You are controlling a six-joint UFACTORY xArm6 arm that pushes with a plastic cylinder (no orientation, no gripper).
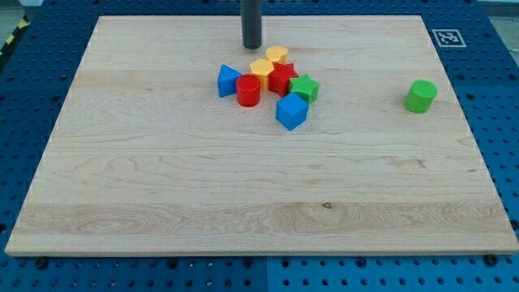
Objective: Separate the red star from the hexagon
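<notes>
My tip (252,46) just above-left of yellow hexagon (261,68); red star (282,79) touching hexagon; no jaws.

Blue triangle (229,80), red cyl (248,90), blue cube (291,111) clustered; green cyl (421,96) apart, view's right.

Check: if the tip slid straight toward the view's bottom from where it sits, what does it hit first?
Probably the yellow hexagon: it lies just below my tip, slightly right. The red cylinder sits in front of it. Depth is unclear, so the tip may only graze the hexagon's left edge.
</notes>
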